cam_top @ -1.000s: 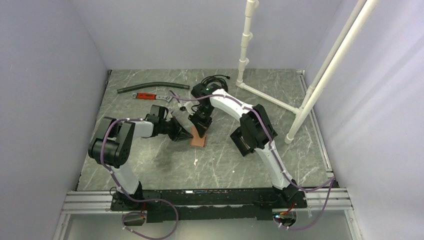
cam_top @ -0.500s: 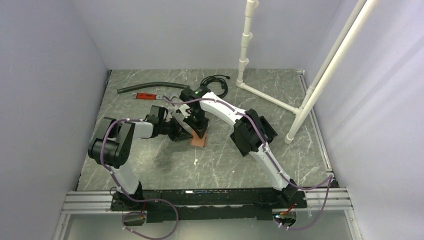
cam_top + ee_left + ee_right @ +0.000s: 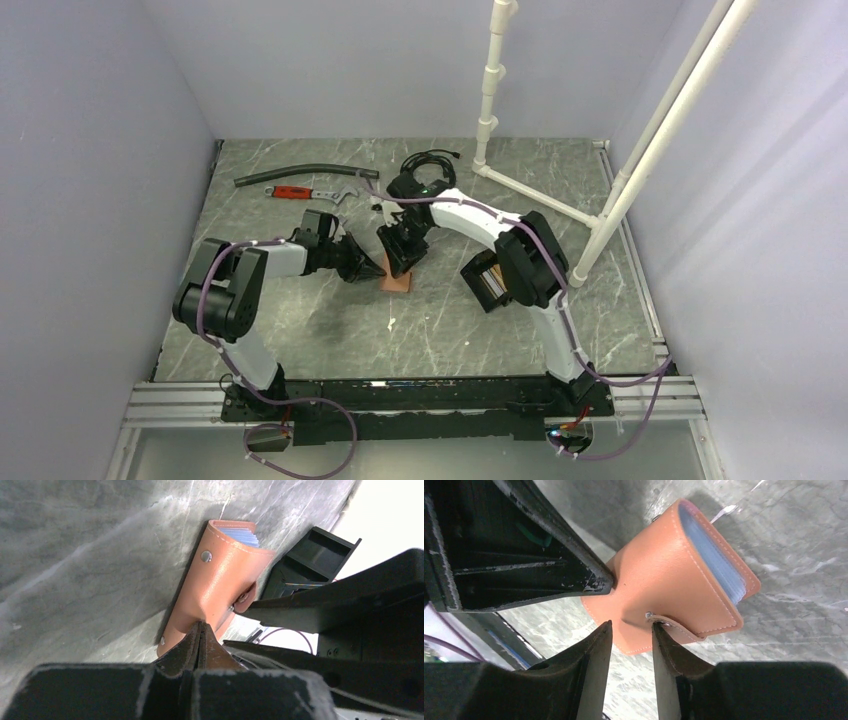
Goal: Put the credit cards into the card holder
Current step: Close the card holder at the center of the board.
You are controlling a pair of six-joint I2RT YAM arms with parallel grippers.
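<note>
Bluish thin plastic credit cards (image 3: 720, 562) sat packed inside the tan-brown leather snap wallet (image 3: 664, 580), only their edges showing at its open end. The wallet lay on the grey marbled desk (image 3: 799, 540). The left claw (image 3: 200, 628) was closed, pressing on the wallet toward the end opposite that opening. The right claw (image 3: 630, 640) was on the wallet's long side with its jaws partly apart and empty, one finger touching the snap tab (image 3: 674, 626). The black shallow plastic card holder (image 3: 320, 555) sat just beyond the wallet; I couldn't tell if it held anything.

Risks:
- The left claw only pressed on the leather, so the wallet could twist or slip out when pulled.
- The right claw could skid off the small tab.
- The claws were crowded near one corner of the wallet, so they could bump.
- Cards could spill on the desk, missing the holder.
</note>
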